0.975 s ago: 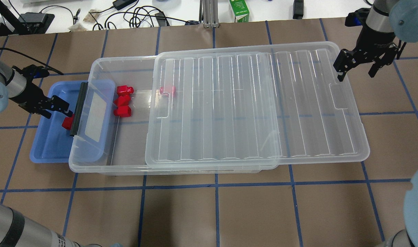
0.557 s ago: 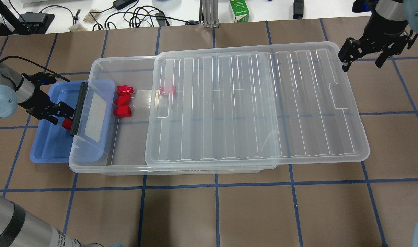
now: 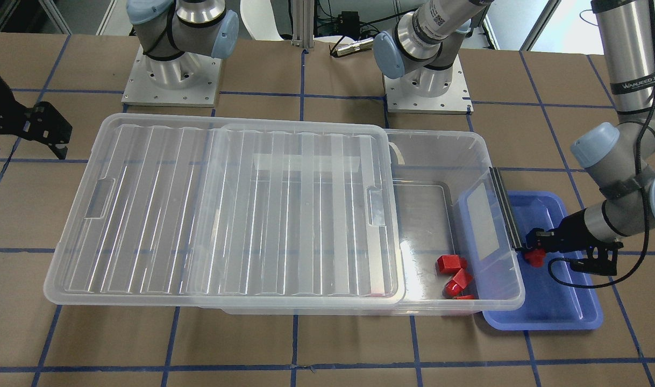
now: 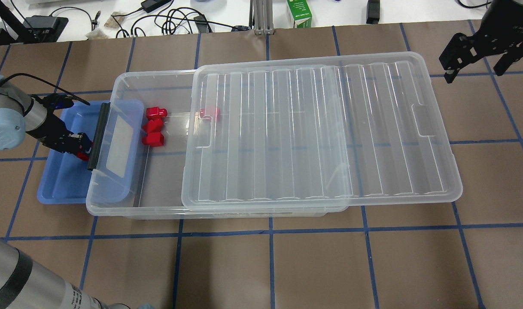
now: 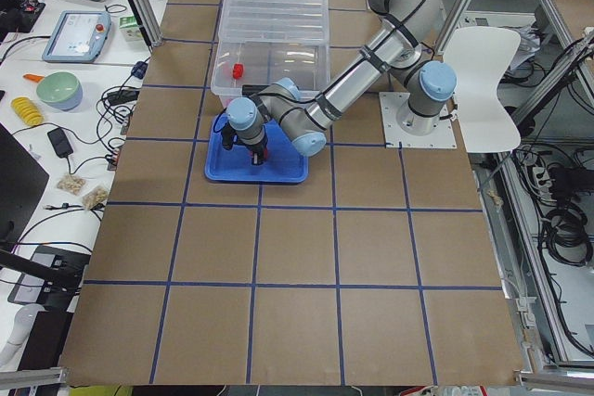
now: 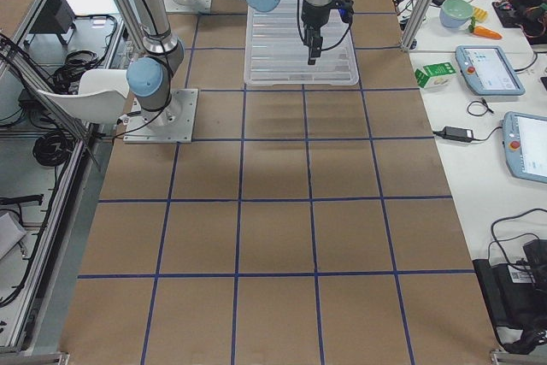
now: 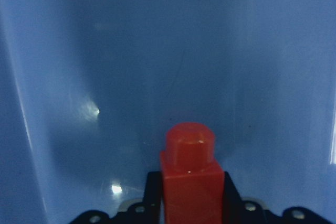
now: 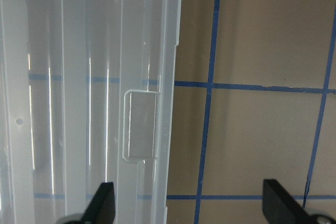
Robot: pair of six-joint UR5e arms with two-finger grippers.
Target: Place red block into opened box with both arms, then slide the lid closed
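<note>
Down in the blue tray point(image 4: 57, 182), the left claw point(image 4: 83, 147) clamps the red block point(image 7: 190, 174); right claw point(image 4: 475, 69) hangs spread.

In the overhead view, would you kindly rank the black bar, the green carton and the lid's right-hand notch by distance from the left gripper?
1. black bar: right beside the left gripper.
2. green carton: top centre, off the mat.
3. lid's right-hand notch: far right.
</note>
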